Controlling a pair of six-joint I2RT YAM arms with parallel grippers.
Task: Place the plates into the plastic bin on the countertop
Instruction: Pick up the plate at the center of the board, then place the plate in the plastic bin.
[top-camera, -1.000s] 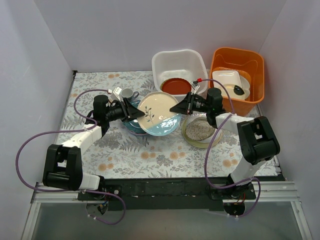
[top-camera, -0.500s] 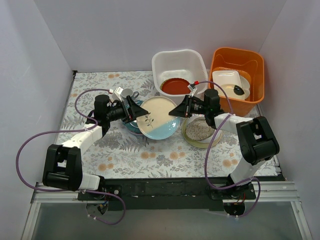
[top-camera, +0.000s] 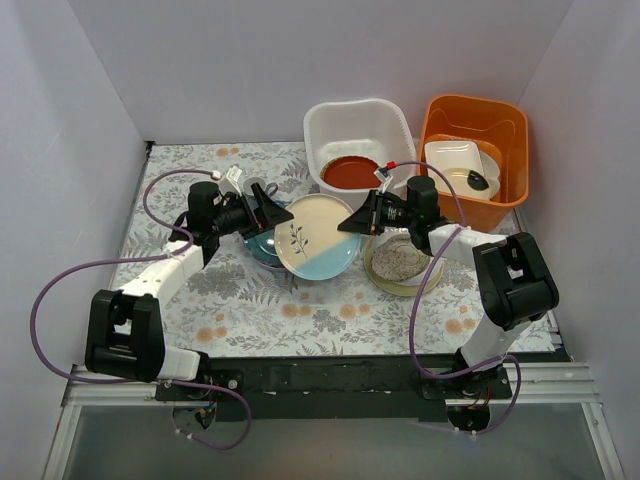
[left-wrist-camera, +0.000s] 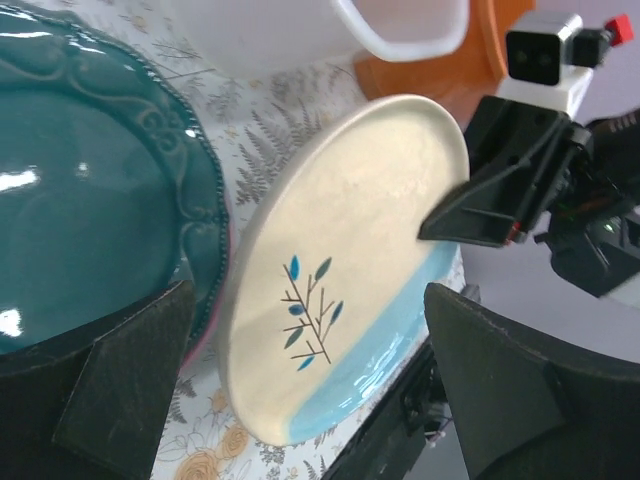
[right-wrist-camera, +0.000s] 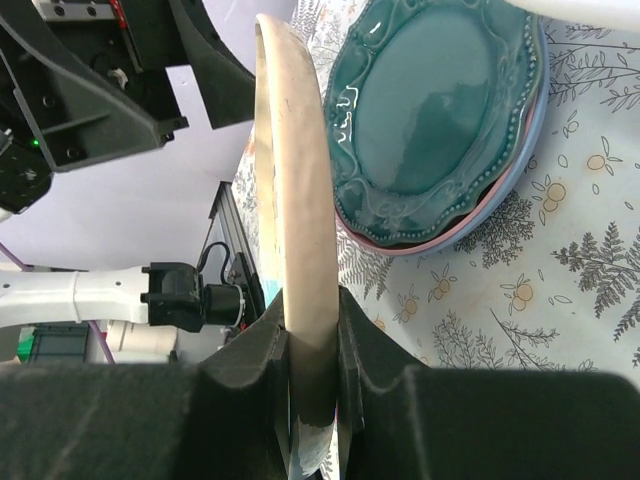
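A cream plate with a blue band and a twig print (top-camera: 317, 236) hangs tilted over the countertop (top-camera: 250, 300). My right gripper (top-camera: 347, 222) is shut on its right rim; in the right wrist view the plate (right-wrist-camera: 295, 200) stands edge-on between that gripper's (right-wrist-camera: 312, 360) fingers. My left gripper (top-camera: 272, 218) stands open just left of the plate, apart from it, with its fingers either side of the plate (left-wrist-camera: 340, 270) in its own view. Beneath lies a stack topped by a scalloped teal plate (left-wrist-camera: 90, 190). The white plastic bin (top-camera: 358, 128) holds a red plate (top-camera: 352, 172).
A speckled beige plate (top-camera: 400, 260) lies on the countertop under my right arm. The orange tub (top-camera: 475, 125) with a squarish white dish (top-camera: 452, 160) stands right of the bin. A small grey cup (top-camera: 255, 187) sits behind the teal stack.
My left gripper has opened, let go of the cream and blue plate and drawn back slightly left. The plate now hangs from my right gripper alone, a little lower.
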